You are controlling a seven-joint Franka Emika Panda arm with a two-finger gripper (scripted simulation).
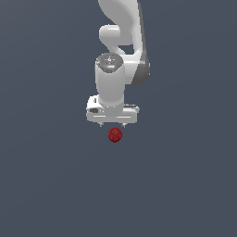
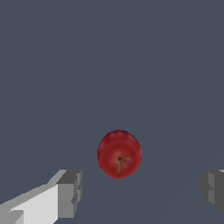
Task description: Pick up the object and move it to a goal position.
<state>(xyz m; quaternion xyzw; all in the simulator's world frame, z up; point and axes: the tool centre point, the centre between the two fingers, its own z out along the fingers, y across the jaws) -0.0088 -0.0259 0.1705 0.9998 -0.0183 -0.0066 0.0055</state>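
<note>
- The tool [image 1: 111, 124], seen at centre in the exterior view, is spread wide and holds nothing.
- The apple [image 1: 115, 134], just below it on the worktop [image 1: 46, 185], could be nudged and rolled away if descent is off-centre.

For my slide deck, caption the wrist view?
Open gripper poised over the dark red apple, which lies apart from both fingers.
</note>
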